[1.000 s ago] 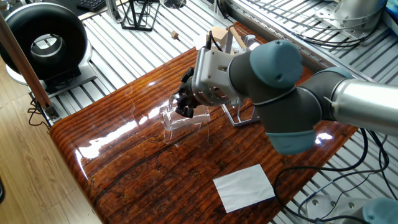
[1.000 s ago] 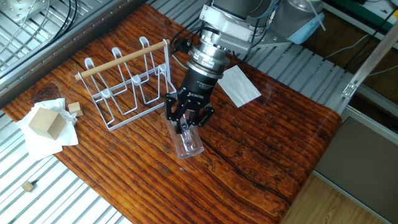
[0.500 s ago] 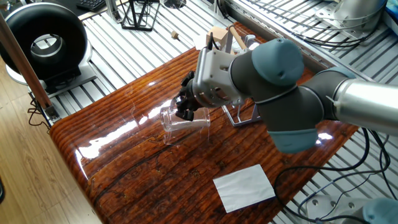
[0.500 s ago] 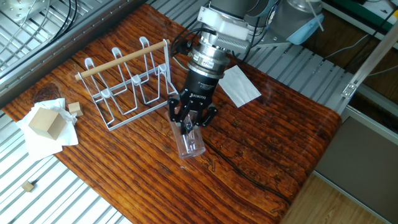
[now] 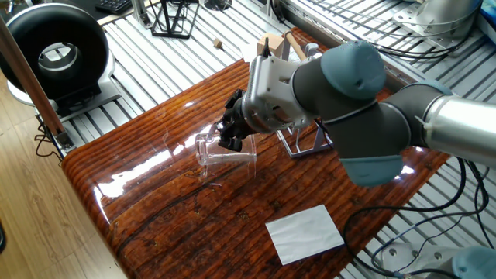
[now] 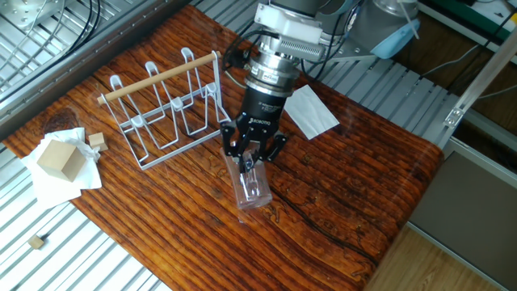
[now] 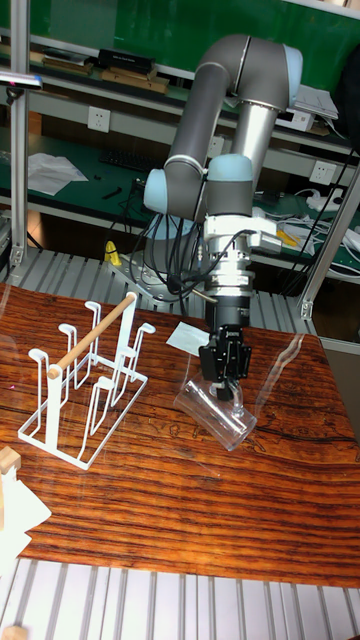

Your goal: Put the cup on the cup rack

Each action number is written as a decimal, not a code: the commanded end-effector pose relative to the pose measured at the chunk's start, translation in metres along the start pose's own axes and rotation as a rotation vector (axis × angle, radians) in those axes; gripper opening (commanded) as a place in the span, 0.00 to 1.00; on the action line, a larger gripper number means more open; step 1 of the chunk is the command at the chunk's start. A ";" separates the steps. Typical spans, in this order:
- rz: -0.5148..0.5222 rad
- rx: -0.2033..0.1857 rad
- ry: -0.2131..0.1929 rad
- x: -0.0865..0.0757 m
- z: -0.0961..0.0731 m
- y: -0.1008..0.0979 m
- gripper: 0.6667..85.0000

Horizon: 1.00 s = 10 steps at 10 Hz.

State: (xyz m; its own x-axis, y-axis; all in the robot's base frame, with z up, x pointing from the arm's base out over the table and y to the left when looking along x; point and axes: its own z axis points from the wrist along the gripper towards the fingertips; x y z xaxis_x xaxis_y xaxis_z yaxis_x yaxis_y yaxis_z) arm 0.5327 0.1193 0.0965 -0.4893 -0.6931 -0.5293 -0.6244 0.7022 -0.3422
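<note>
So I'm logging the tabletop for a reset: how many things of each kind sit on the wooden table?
Glass cup: 1
Wire cup rack: 1
White paper sheets: 2
Wooden blocks: 2
Total: 6

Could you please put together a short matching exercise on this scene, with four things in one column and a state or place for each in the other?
Things:
1. cup
2. cup rack
3. sheet of white paper
4. wooden block

States or places:
A. lying flat on the table near its edge
B. resting on crumpled white paper beyond the rack
C. tilted, gripped at its handle by the gripper
D. standing upright with no cup on its pegs

Pairs: 1-C, 2-D, 3-A, 4-B
</note>
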 end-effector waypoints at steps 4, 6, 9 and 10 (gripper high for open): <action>0.034 -0.018 -0.005 -0.001 -0.008 -0.001 0.09; 0.031 -0.028 0.055 0.014 -0.009 0.003 0.00; -0.011 -0.012 0.137 0.025 -0.025 0.010 0.00; -0.039 0.022 0.172 0.025 -0.034 0.009 0.00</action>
State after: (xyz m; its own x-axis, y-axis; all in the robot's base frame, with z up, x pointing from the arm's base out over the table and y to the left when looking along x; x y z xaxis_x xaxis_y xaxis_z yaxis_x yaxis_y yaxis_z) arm 0.5075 0.1080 0.0977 -0.5427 -0.7165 -0.4382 -0.6371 0.6912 -0.3411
